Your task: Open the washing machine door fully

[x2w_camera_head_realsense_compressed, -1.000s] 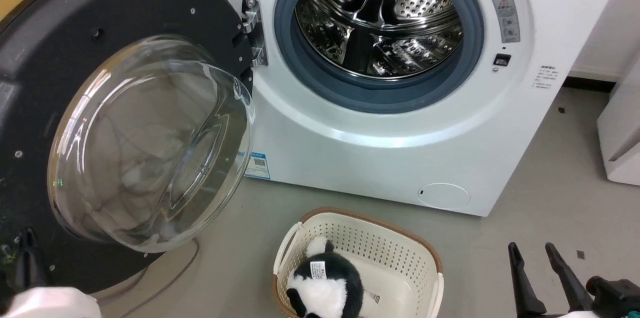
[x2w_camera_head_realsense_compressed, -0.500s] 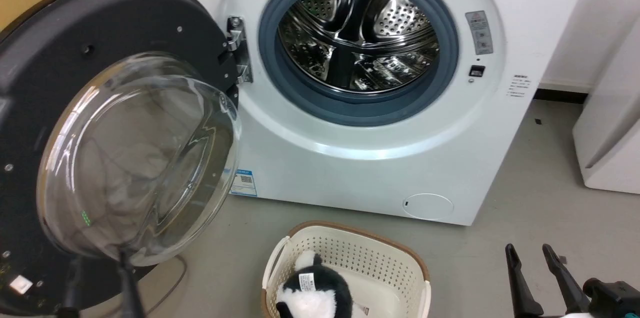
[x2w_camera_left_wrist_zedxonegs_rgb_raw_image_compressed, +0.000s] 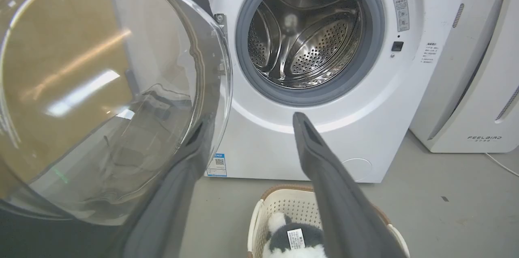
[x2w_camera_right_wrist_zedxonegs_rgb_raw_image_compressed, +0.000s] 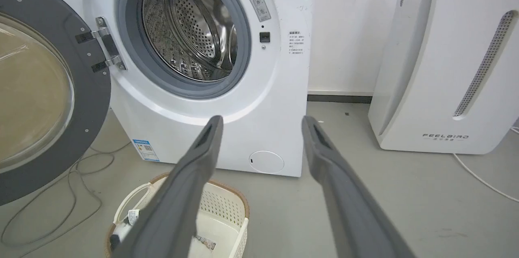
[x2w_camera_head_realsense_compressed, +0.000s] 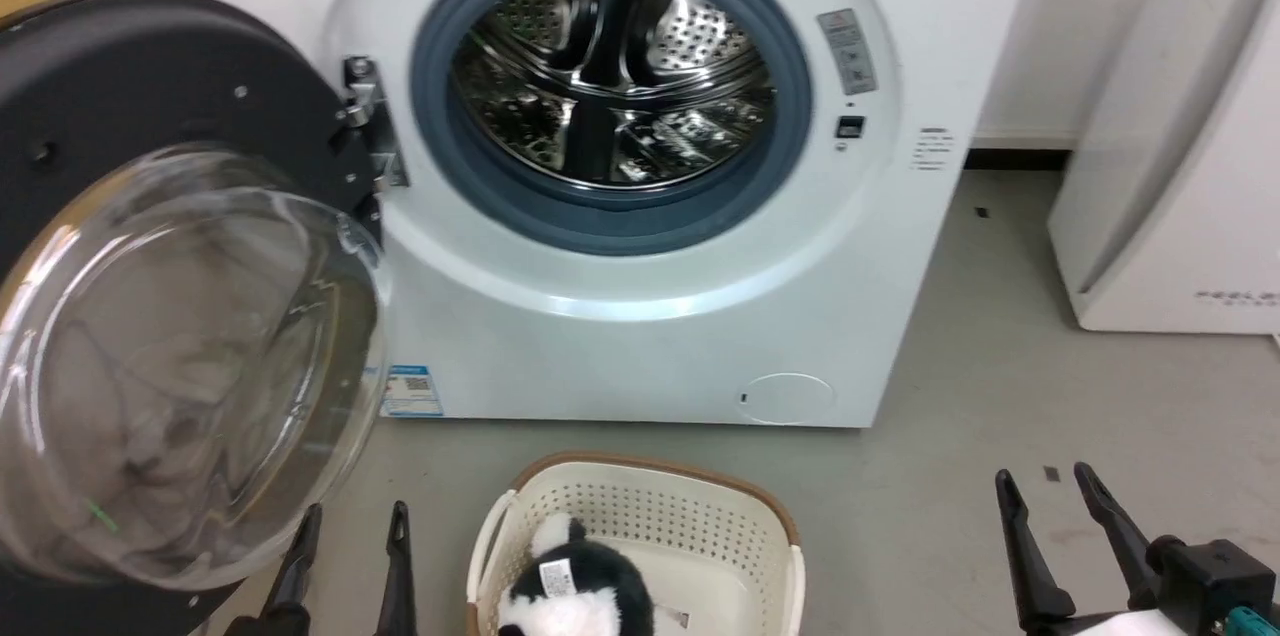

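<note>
door [x2w_camera_head_realsense_compressed: 150,86] swung wide off the washing machine [x2w_camera_head_realsense_compressed: 620,336], its glass bowl just up-left of the left gripper [x2w_camera_head_realsense_compressed: 356,511]. left fingers spread, holding nothing. right gripper [x2w_camera_head_realsense_compressed: 1042,474] spread too, empty. basket [x2w_camera_head_realsense_compressed: 640,472] with a panda toy [x2w_camera_head_realsense_compressed: 585,588] sits between them.

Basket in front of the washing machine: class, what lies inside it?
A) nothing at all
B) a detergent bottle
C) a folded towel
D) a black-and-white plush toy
D: a black-and-white plush toy with a white tag lies in the basket, which stands on the floor before the washing machine.
</note>
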Robot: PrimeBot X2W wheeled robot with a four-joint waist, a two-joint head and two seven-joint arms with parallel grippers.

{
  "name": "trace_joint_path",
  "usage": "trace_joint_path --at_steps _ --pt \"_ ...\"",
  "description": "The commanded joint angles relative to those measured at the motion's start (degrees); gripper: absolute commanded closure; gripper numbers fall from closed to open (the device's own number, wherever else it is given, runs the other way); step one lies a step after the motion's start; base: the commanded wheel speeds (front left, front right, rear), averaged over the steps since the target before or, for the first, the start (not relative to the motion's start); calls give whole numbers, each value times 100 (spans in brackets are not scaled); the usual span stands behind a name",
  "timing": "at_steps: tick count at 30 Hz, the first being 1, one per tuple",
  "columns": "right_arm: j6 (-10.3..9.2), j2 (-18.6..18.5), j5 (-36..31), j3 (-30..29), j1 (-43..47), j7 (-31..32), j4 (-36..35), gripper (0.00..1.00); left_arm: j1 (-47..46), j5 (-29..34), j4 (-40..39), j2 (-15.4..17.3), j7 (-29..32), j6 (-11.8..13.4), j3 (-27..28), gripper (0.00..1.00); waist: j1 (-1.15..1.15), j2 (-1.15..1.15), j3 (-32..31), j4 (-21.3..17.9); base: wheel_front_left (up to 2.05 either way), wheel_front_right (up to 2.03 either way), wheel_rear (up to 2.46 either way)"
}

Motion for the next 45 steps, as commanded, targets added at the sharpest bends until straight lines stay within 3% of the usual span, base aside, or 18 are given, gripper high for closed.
trace_joint_path --at_steps 1,14,15,45 --pt "5 14 -125 13 47 49 -104 0 -141 19 33 5 12 -33 -48 0 0 0 8 -158 0 0 0" --pt "5 14 -267 103 157 263 -383 0 -243 -91 218 22 137 -65 -106 0 0 0 79 -437 0 0 0" --pt "0 0 -277 97 36 249 -347 100 -133 -88 209 31 139 -55 -116 100 0 0 80 -439 0 0 0" --pt "1 3 -387 121 -173 249 -171 100 -375 197 296 -186 369 -279 99 100 0 0 121 -396 0 0 0"
